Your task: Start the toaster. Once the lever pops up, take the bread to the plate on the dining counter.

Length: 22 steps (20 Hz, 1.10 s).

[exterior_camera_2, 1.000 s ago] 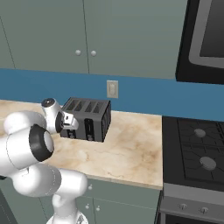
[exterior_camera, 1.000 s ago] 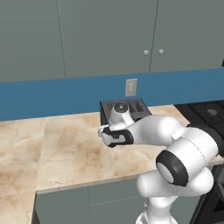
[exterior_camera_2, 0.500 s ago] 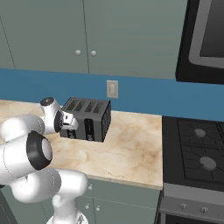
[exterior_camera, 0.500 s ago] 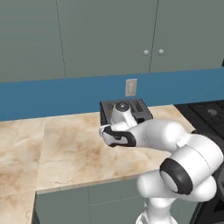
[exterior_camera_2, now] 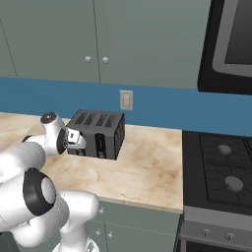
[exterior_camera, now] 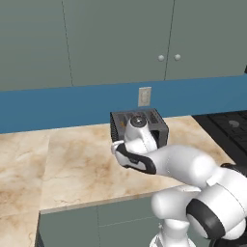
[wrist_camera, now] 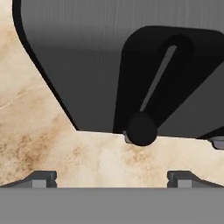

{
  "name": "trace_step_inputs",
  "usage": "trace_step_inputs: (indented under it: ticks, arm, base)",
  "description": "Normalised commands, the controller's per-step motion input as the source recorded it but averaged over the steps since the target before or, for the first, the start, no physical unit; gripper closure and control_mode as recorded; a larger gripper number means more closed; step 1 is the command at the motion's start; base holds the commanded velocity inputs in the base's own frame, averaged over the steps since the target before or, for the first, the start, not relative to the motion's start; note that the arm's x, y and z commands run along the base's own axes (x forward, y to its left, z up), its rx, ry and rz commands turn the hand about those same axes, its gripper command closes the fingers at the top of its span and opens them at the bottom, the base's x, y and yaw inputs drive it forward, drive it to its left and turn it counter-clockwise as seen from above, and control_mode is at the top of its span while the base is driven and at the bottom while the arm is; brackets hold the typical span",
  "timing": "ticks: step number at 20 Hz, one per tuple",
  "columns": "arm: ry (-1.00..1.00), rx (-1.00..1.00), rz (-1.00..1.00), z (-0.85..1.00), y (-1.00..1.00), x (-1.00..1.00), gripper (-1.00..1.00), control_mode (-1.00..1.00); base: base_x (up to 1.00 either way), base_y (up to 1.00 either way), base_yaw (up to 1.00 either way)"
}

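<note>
Close before the hand camera, the gripper (wrist_camera: 112, 177) has its two fingertips spread wide, with nothing between them. Just beyond them the toaster (wrist_camera: 109, 61) shows its dark front, with a black lever knob (wrist_camera: 141, 130) at the low end of its track. From the right base camera the toaster (exterior_camera_2: 97, 133) stands on the marble worktop (exterior_camera_2: 142, 172), near the blue backsplash (exterior_camera_2: 162, 110) with a wall outlet (exterior_camera_2: 126, 100). Grey-green cabinets (exterior_camera: 116, 41) hang above, and a black stove (exterior_camera_2: 221, 172) is at the right.
</note>
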Motion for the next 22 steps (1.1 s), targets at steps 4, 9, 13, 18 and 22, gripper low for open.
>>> trace_step_inputs:
  ticks: [4, 9, 13, 18, 22]
  arm:
    - [-0.04, 0.00, 0.00, 0.25, 0.00, -0.12, -1.00, -1.00]
    - [-0.01, 0.00, 0.00, 0.43, 0.00, -0.07, -1.00, -1.00]
    - [0.00, 0.00, -0.01, 0.46, 0.00, -0.10, -1.00, -1.00]
    - [0.00, 0.00, -0.06, 0.36, 0.00, -0.12, -1.00, -1.00]
    - [-0.03, 0.00, -0.03, 0.18, -0.02, -0.10, -1.00, -1.00]
  base:
    - [0.00, 0.00, 0.00]
    - [0.00, 0.00, 0.00]
    - [0.00, 0.00, 0.00]
    - [0.00, 0.00, 0.00]
    - [0.00, 0.00, 0.00]
